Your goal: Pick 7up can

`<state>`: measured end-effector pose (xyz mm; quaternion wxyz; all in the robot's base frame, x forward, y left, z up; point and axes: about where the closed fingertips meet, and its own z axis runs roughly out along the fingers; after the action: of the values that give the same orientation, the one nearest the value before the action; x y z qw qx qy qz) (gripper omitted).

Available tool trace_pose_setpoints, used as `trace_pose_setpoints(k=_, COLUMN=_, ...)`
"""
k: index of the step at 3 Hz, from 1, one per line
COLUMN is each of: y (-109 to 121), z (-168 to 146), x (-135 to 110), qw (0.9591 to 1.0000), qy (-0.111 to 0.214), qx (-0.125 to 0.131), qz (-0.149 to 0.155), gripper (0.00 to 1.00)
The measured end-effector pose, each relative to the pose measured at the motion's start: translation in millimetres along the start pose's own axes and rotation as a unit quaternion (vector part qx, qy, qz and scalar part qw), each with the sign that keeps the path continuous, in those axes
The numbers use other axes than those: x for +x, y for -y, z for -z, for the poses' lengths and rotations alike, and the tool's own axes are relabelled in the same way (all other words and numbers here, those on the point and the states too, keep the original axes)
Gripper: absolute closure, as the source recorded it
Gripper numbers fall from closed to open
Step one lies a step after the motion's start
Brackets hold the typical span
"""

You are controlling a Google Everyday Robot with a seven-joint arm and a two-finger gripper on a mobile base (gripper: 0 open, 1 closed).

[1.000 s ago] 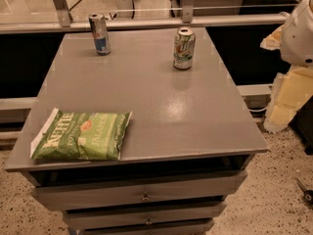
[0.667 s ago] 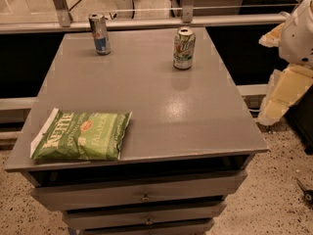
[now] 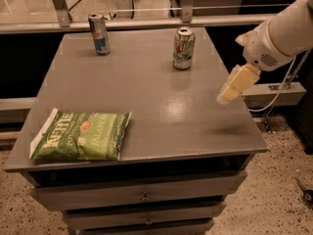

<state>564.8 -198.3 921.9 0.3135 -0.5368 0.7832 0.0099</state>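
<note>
The 7up can [image 3: 184, 48] stands upright near the far right of the grey table [image 3: 146, 97]; it is pale green and white with a silver top. My gripper [image 3: 229, 89] hangs from the white arm over the table's right edge, in front of and to the right of the can, apart from it. It holds nothing that I can see.
A slim blue-and-silver can [image 3: 99, 34] stands at the far left of the table. A green chip bag [image 3: 80, 135] lies flat at the near left. Drawers [image 3: 142, 197] sit below the tabletop. A rail and glass run behind the table.
The arm has swung left and inward, bringing the gripper from beside the table to over its right edge. The cans and bag have not moved.
</note>
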Motion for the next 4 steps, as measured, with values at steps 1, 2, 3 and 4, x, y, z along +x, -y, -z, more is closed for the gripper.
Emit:
trace_pose_setpoints(k=1, y=31, z=-40, x=-18, qw=0.9982, qy=0.048, qx=0.024, qz=-0.027, gripper=0.0)
trace_pose_setpoints(k=2, y=62, z=-76, x=-30, qw=0.9918, qy=0.099, qx=0.034, qz=-0.073, gripper=0.0)
trace_pose_setpoints(k=3, y=83, z=-103, x=-46, qw=0.9796, qy=0.157, qx=0.026, qz=-0.123, gripper=0.0)
trace_pose_setpoints(k=4, y=96, z=-130, x=-62, qw=0.9553, qy=0.24, qx=0.008, qz=-0.172, gripper=0.0)
